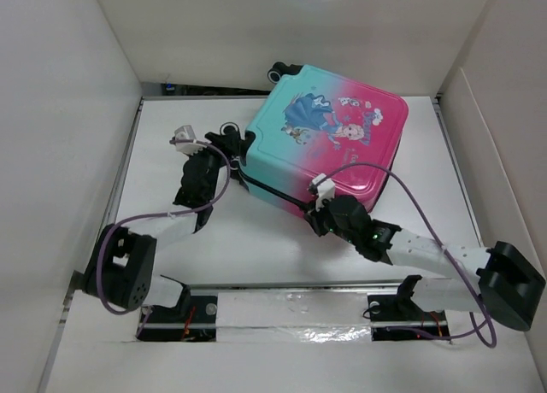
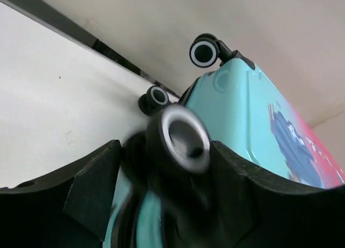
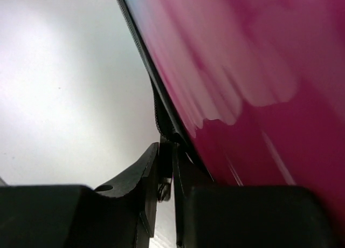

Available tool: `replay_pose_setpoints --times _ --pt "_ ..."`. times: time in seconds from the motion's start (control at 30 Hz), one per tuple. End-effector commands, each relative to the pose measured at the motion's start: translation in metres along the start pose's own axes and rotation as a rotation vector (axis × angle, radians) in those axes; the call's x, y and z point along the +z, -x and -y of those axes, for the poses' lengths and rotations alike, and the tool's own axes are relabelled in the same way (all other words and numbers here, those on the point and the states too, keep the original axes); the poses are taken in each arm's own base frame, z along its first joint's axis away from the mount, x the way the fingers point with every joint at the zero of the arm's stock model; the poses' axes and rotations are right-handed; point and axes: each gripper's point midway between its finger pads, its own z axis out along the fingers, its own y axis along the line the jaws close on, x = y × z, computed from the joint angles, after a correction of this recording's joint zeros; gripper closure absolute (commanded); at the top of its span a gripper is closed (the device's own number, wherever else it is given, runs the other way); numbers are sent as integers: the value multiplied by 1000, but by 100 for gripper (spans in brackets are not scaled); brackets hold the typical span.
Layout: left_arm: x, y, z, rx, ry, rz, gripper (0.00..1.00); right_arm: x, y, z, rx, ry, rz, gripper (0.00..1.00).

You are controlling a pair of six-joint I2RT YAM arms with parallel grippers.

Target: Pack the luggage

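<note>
The luggage (image 1: 329,132) lies flat and closed on the white table (image 1: 171,120), teal at the left and pink at the right, with the princess print facing up. My left gripper (image 1: 229,145) is at its left corner. In the left wrist view the left gripper (image 2: 167,145) is closing on a black wheel (image 2: 186,137) that sits between its open fingers. Two other wheels (image 2: 205,52) show beyond it. My right gripper (image 1: 318,203) is at the near pink edge. In the right wrist view the right gripper (image 3: 166,151) is pinched on the small metal zipper pull (image 3: 163,190) below the black zipper trim (image 3: 161,108).
White walls (image 1: 68,111) enclose the table on the left, back and right. A silver foil strip (image 1: 291,312) runs between the arm bases at the near edge. The luggage's far wheel (image 1: 282,71) reaches the back wall.
</note>
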Motion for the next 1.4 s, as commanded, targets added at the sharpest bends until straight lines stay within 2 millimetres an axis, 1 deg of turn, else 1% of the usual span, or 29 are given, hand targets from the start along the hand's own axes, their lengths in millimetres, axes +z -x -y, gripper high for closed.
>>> replay_pose_setpoints --times 0.0,0.07,0.1,0.13,0.2,0.23,0.33,0.37,0.43,0.53,0.57,0.6,0.67,0.7,0.73,0.77,0.83,0.87,0.9,0.93,0.97,1.0,1.03,1.07,1.1,1.13,1.2,1.3,1.37 --pt "-71 -68 98 -31 -391 -296 100 12 60 -65 -12 244 155 100" --pt "-86 -76 88 -18 -371 -318 100 7 66 -59 -43 219 164 100" --pt "-93 -68 89 -25 -381 -296 100 5 70 -55 -51 210 181 100" --pt "-106 -80 83 -22 -376 -328 100 2 74 -56 -61 217 197 100" --pt "-118 -77 80 -27 -367 -311 100 2 84 -58 -76 246 216 100" --pt "-126 -84 71 -20 -352 -327 100 3 99 -63 -82 261 243 100" --pt "-132 -79 53 -8 -292 -300 100 20 98 -105 -126 418 188 100" --pt "-133 -77 51 -1 -282 -293 100 21 115 -121 -143 452 217 100" --pt "-136 -69 49 8 -271 -274 100 27 103 -156 -171 523 184 100" --pt "-139 -58 55 6 -284 -254 100 31 88 -169 -188 531 151 100" --pt "-140 -56 57 6 -292 -254 100 32 83 -159 -182 480 141 100" --pt "-143 -55 60 6 -306 -258 100 31 57 -143 -174 442 92 100" --pt "-143 -54 65 15 -318 -274 100 13 58 -107 -126 361 124 100" --pt "-145 -56 66 26 -323 -294 100 7 19 -83 -107 319 45 100" --pt "-147 -58 66 29 -331 -302 100 -2 12 -66 -83 291 40 100" --pt "-149 -59 67 33 -342 -309 100 -22 30 -37 -41 232 120 100" --pt "-159 -64 78 41 -419 -346 100 -42 -2 -2 33 129 69 100" --pt "-171 -73 93 54 -485 -381 100 -64 17 13 61 78 165 100" --pt "-190 -86 116 98 -557 -423 100 -82 3 34 110 -3 147 100" --pt "-178 -80 108 136 -485 -377 100 -83 3 42 120 -29 151 100" --pt "-201 -96 128 165 -536 -419 100 -90 2 47 139 -45 165 100" --pt "-203 -108 121 240 -487 -439 100 -102 12 54 161 -66 228 100" --pt "-196 -101 122 253 -418 -395 100 -105 14 57 174 -77 241 100" --pt "-197 -106 120 264 -397 -411 99 -109 16 61 179 -98 251 100" --pt "-199 -114 120 270 -402 -447 90 -108 16 64 178 -109 251 100" --pt "-198 -116 121 260 -409 -463 67 -106 15 65 172 -107 244 100" --pt "-192 -126 118 268 -419 -508 58 -100 15 62 152 -74 219 100" --pt "-186 -144 122 318 -430 -556 59 -84 8 54 147 -18 161 100" --pt "-176 -150 130 326 -429 -541 66 -81 11 44 139 18 177 100"
